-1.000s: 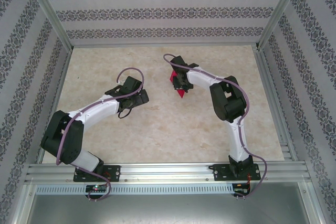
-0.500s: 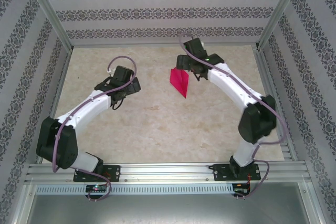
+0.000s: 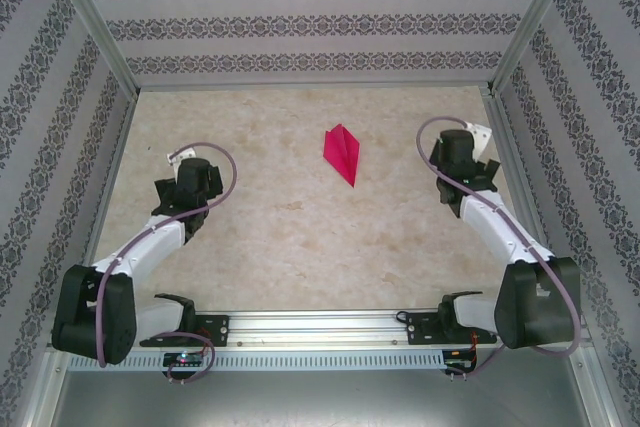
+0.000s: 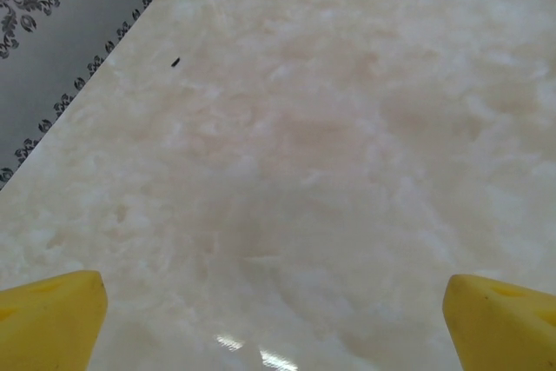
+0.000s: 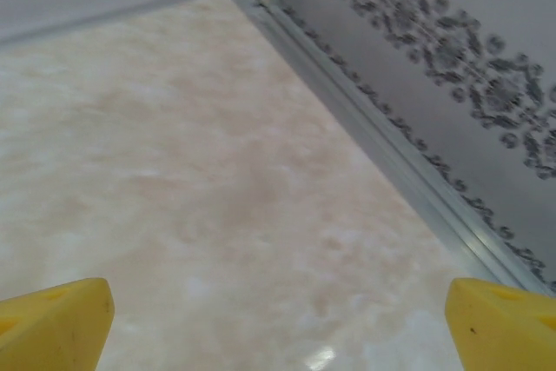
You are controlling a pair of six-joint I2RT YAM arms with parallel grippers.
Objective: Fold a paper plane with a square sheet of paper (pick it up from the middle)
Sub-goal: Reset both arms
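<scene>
— Marbled beige tabletop (image 3: 300, 247), patterned walls (image 3: 320, 17) all round. Where's the paper plane (image 3: 342, 152)?
— Lying on the far middle of the tabletop, sharper tip toward the near side, well apart from both arms.
— The left gripper (image 4: 278, 319)?
— Spread wide over bare tabletop, nothing between its yellow fingers (image 4: 48, 319).
— And the right gripper (image 5: 278, 319)?
— Wide apart too, holding nothing, near the metal rail (image 5: 391, 171) by the right wall.
</scene>
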